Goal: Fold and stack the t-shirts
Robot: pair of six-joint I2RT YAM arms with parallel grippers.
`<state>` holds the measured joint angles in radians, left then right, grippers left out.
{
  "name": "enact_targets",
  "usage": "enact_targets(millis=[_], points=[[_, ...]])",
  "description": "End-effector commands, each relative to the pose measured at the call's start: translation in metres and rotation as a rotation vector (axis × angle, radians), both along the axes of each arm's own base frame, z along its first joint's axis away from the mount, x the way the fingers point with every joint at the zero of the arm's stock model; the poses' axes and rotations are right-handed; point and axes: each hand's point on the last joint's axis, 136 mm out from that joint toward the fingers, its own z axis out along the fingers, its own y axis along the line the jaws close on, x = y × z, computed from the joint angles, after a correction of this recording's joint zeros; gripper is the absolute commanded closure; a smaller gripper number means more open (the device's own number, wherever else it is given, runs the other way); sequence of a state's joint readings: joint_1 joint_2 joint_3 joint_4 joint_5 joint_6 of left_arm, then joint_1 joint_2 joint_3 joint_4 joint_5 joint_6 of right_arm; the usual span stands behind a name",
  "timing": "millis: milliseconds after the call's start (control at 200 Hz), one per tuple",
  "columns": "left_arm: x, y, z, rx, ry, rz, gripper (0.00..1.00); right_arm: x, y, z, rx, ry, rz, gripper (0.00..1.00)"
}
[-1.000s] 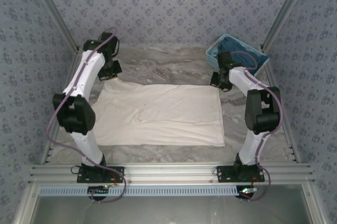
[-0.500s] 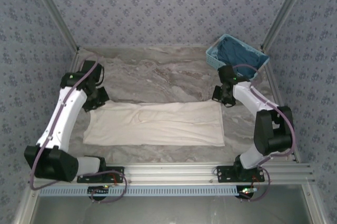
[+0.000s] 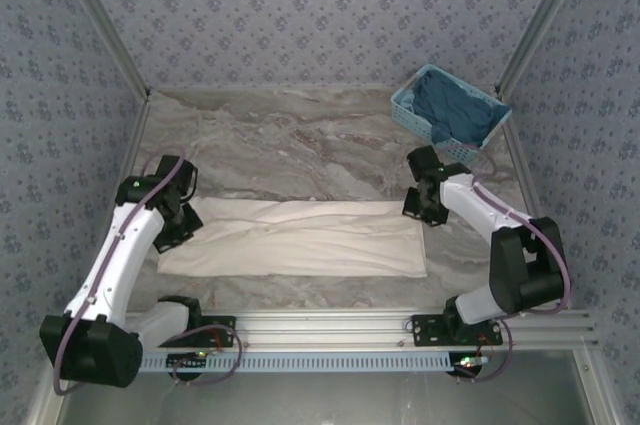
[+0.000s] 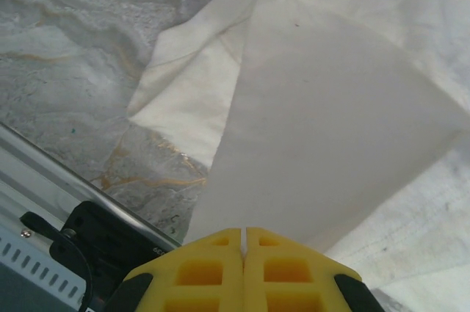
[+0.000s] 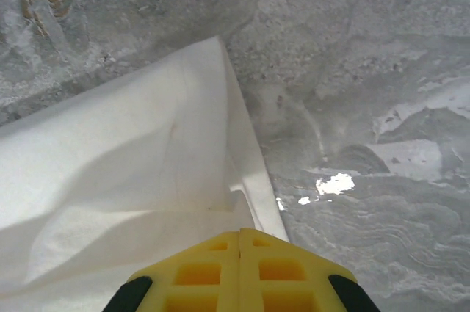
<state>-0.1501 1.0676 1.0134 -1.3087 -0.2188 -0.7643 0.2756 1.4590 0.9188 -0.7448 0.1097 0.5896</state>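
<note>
A light-blue lattice basket (image 3: 404, 103) holding dark blue cloth (image 3: 452, 113) sits beyond the t-shirt's (image 3: 300, 240) far right corner, well apart from it. The t-shirt is soft cream cotton, wrinkled, lying as a long flat band across the grey marbled table (image 3: 300, 135). A metal rail (image 3: 330, 325) runs along the side nearest the arm bases. The left gripper (image 4: 242, 233) is clenched on the shirt's left end, holding up a smooth flap. The right gripper (image 5: 239, 237) pinches the shirt's far right corner. Walls (image 3: 320, 15) papered in a small floral print enclose the shirt on three sides.
</note>
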Motion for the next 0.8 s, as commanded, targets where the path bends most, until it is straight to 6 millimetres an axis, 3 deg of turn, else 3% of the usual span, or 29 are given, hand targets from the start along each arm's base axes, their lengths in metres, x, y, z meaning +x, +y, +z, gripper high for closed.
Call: enact_targets(millis=[0, 140, 370, 535, 794], points=[[-0.015, 0.018, 0.004, 0.078, -0.015, 0.074, 1.00, -0.009, -0.013, 0.012, -0.050, -0.003, -0.041, 1.00], [-0.019, 0.021, -0.002, 0.091, -0.025, 0.086, 1.00, -0.015, -0.014, 0.009, -0.045, 0.006, -0.044, 1.00], [-0.032, 0.013, -0.029, 0.028, 0.008, 0.166, 1.00, -0.031, -0.013, -0.010, -0.022, 0.063, -0.082, 1.00], [-0.036, 0.014, -0.030, 0.022, -0.041, 0.230, 1.00, -0.041, -0.020, -0.012, -0.051, 0.080, -0.113, 1.00], [-0.040, 0.010, -0.041, -0.004, -0.018, 0.261, 1.00, -0.041, -0.020, -0.014, -0.046, 0.085, -0.122, 1.00]])
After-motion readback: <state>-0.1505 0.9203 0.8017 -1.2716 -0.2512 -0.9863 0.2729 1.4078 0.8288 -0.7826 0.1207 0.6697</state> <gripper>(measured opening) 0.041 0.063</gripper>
